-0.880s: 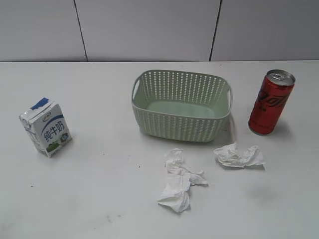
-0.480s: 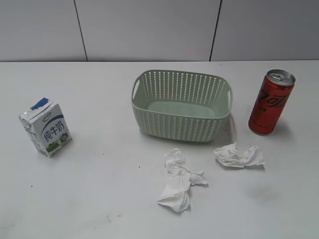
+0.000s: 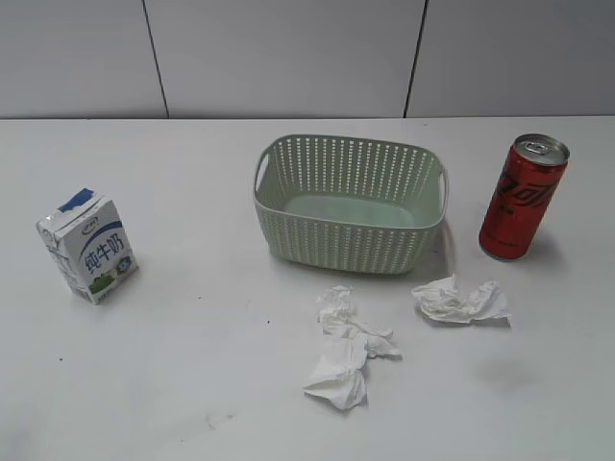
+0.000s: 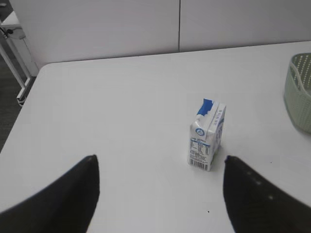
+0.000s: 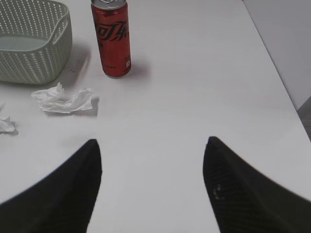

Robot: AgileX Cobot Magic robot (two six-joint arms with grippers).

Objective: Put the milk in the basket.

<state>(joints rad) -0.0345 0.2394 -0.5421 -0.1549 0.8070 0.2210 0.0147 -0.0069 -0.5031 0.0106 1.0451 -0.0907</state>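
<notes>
Left gripper point(image 4: 158, 194): jaws spread wide, nothing held; only the two dark fingertips show at the lower edge of the left wrist view.
Right gripper point(image 5: 153, 187): jaws spread wide, nothing held; it hovers over bare table.
Table point(image 3: 192, 365): white surface under both grippers, carrying every item.
Basket point(image 3: 350, 203): pale green, perforated, nothing inside; ahead of the right gripper to its left, and far right of the left gripper, where only one corner point(image 4: 299, 92) enters the view.
Red can point(image 5: 111, 38): upright, ahead of the right gripper, just beside the basket; not part of the task.
Milk point(image 4: 207, 134): upright, ahead of the left gripper and a little right of its centre line, apart from both fingertips and well apart from the basket.
Tissues point(image 3: 461, 300): crumpled pieces ahead-left of the right gripper, near the basket front.
Step in hand: judged as approach; the carton is not yet grasped.
Next move: the left gripper needs to advance, shift slightly right and straddle the carton before closing.
Hidden: neither arm appears in the exterior view; gripper bodies are cut off.
</notes>
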